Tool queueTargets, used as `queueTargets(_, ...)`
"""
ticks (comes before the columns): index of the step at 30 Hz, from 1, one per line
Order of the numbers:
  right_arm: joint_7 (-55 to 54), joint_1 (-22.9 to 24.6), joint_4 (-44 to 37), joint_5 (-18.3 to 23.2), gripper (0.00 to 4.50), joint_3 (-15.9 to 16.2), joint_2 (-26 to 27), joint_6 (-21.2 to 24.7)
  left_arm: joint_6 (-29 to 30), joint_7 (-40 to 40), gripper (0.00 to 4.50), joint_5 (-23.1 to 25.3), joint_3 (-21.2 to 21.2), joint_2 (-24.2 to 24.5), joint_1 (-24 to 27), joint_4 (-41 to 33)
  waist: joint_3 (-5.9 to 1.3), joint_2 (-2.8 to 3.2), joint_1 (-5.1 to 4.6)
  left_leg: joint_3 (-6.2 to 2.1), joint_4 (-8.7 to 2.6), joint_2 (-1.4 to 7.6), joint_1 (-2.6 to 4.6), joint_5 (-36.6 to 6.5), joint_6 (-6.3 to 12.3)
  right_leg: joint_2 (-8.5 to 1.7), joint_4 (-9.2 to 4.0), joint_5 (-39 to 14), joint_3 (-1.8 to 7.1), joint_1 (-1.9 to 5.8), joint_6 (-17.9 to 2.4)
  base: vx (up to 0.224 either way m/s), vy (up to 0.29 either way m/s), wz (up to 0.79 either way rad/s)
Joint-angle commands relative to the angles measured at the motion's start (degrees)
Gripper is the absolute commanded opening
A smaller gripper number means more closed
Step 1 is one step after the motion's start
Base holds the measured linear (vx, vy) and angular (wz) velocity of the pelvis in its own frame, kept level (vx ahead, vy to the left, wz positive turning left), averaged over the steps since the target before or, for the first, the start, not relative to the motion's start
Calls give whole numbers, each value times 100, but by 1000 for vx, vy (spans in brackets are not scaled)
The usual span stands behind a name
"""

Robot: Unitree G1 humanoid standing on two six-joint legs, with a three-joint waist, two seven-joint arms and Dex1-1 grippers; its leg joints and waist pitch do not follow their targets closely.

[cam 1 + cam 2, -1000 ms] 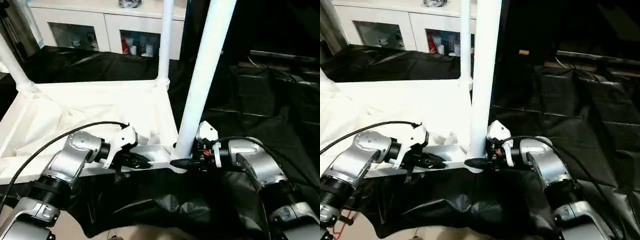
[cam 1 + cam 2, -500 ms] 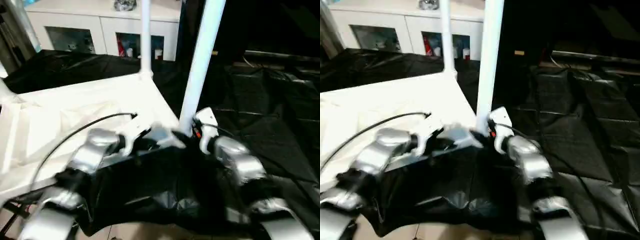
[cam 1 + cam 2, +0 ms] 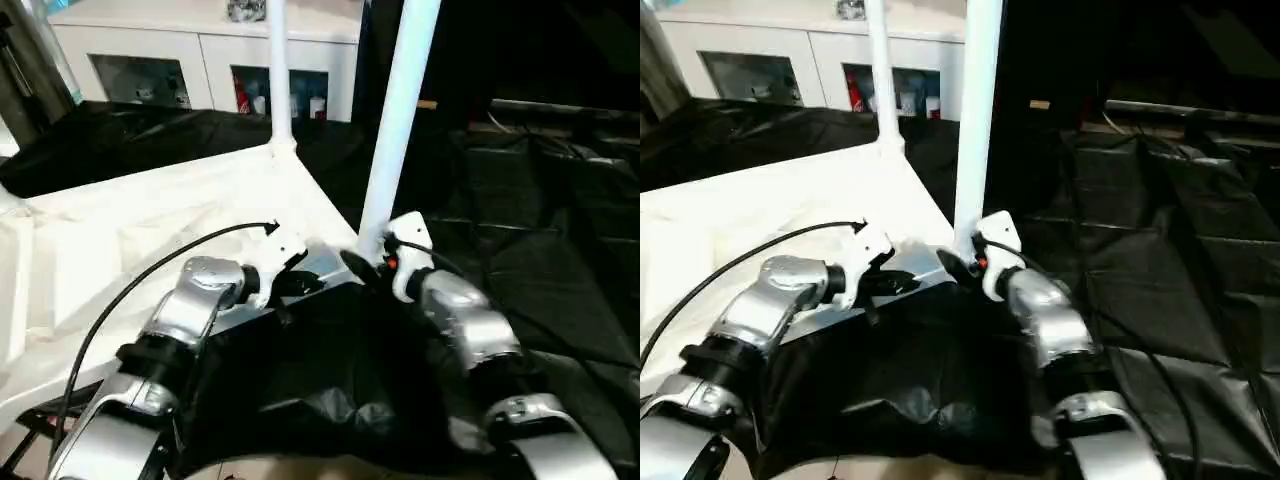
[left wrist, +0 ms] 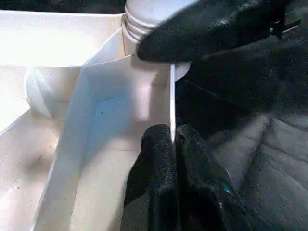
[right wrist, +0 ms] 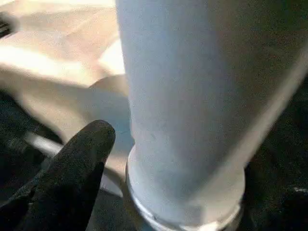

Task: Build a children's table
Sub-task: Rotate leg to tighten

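At your twelve o'clock, your left gripper (image 4: 173, 144) pinches the tabletop (image 3: 150, 220) rim, fingers together. Your right gripper (image 3: 362, 268), fingers apart, flanks the near leg (image 3: 395, 120) at one o'clock. Another leg (image 3: 277, 70) stands at twelve.

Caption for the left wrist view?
Left gripper pinching the upturned tabletop's thin rim beside a screwed-in leg.

Bright glare on the white tabletop (image 3: 150, 215), dark dim surroundings, right wrist view blurred and out of focus
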Motion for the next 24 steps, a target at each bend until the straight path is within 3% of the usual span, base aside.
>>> queueTargets(1, 723, 95, -211, 64, 394, 463, 42, 13, -235, -449, 0, -409, -147, -145, 24, -285, -292, -33, 4, 104, -357, -61, -48, -1042, 263, -244, -404, -942, 113, 342, -1248, 0, 0, 0)
queueTargets(13, 2652, 265, -946, 445, 394, 648, -995, 290, -218, -1581, 0, -576, -227, 485, 207, -572, -281, -48, 83, 122, -350, -29, -29, -1018, 327, -239, -388, -953, 105, 329, -1324, 0, 0, 0)
queueTargets(24, 2985, 385, -1222, 536, 302, 791, -1082, 537, -135, -1976, 0, -578, -352, 707, 310, -720, -286, -67, 113, 122, -344, -30, -24, -844, 299, -240, -352, -725, 105, 336, -1373, 0, 0, 0)
